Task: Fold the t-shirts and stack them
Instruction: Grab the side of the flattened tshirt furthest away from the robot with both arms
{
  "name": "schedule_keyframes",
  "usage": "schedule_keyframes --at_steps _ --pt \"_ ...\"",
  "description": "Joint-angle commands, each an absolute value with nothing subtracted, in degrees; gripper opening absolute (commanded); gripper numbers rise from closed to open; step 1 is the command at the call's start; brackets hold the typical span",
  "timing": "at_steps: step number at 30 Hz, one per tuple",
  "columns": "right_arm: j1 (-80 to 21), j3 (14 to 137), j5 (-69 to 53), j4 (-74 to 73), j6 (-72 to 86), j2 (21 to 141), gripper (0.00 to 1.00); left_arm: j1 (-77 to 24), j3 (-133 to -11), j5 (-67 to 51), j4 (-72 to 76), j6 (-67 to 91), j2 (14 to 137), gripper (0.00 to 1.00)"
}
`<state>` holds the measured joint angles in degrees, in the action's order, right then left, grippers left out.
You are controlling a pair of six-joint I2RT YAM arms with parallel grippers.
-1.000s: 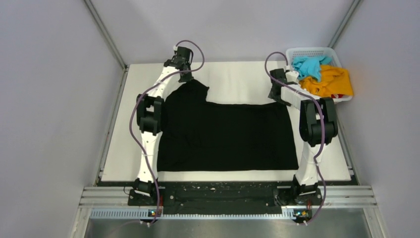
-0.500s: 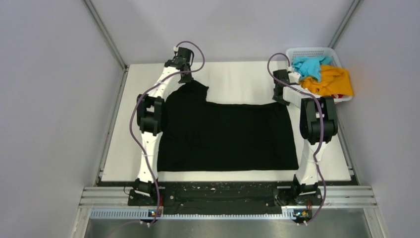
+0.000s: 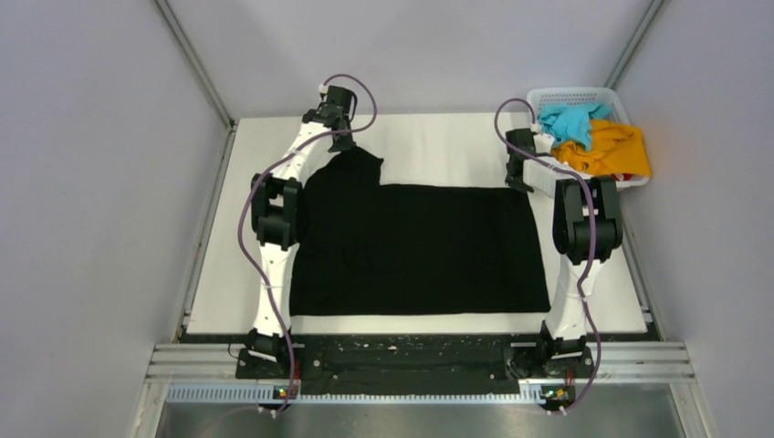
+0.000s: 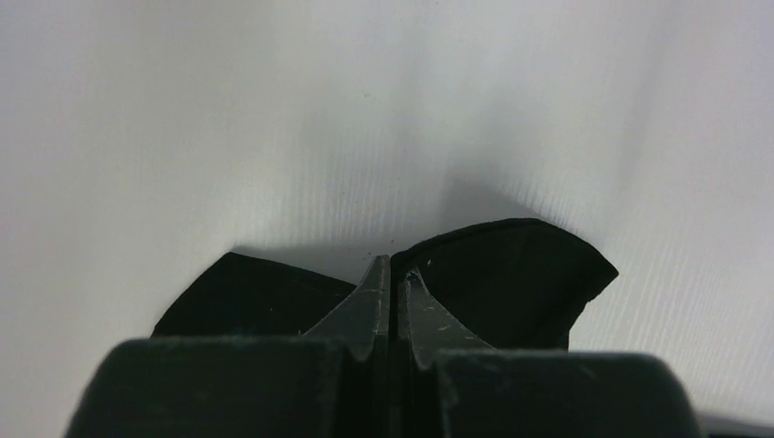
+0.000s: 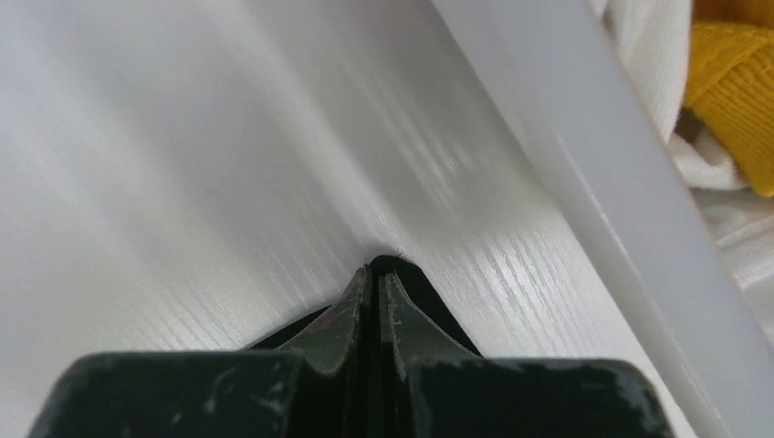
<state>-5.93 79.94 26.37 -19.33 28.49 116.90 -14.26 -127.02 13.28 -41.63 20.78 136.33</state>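
The large black t-shirt (image 3: 415,246) lies spread flat on the white table (image 3: 438,146). My left gripper (image 3: 345,144) is at the shirt's far left corner, shut on a raised fold of black fabric (image 4: 511,274) that shows on both sides of the closed tips (image 4: 394,265). At the far right corner my right gripper (image 3: 520,182) is shut on the shirt's edge, with black cloth (image 5: 415,285) peeking round its tips (image 5: 374,272). The turquoise t-shirt (image 3: 570,121) and the orange-yellow t-shirt (image 3: 613,151) lie bunched in the basket.
The white lattice basket (image 3: 575,94) stands at the table's far right corner, right beside the right gripper; its white wall (image 5: 584,173) fills the right side of the right wrist view. Grey enclosure walls stand close on both sides.
The right gripper has shut on the black shirt's far right corner and shifted slightly away from me. The shirt's far edge now lies straighter. The left arm has not moved.
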Motion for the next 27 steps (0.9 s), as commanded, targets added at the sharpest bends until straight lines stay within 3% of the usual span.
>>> schedule_keyframes --at_steps 1,9,19,27 --pt "-5.31 81.77 28.25 -18.69 26.86 116.96 0.0 -14.24 -127.13 15.93 -40.61 19.93 131.84 0.0" --pt "-5.35 78.96 23.32 -14.15 23.43 112.3 0.0 -14.22 -124.01 14.71 -40.11 20.55 128.75 0.0" --pt "-5.64 65.36 13.06 -10.59 22.78 99.73 0.0 -15.78 -104.09 13.34 -36.13 23.99 114.4 0.0" --pt "-7.01 57.92 13.68 -16.55 24.54 89.26 0.0 -18.13 -86.41 15.34 -35.1 27.11 100.98 0.0"
